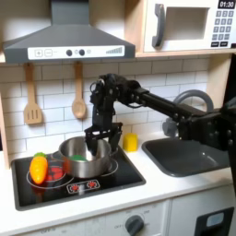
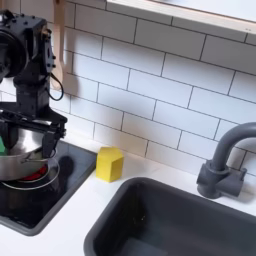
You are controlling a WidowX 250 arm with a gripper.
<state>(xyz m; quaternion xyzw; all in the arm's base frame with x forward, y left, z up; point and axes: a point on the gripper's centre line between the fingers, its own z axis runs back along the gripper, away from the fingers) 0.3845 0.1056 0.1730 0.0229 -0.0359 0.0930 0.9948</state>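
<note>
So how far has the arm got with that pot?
Done: the silver pot sits on the toy stove, a green thing inside. In hand: the gripper hangs open over the pot's rim, holding nothing. Left: the orange vegetable and yellow block lie untouched.

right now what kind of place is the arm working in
Most likely a toy play kitchen. A black stovetop carries a metal pot, a sink with a grey faucet sits beside it, and a range hood and microwave hang above white tiles. The hand hovers at the pot.
</note>
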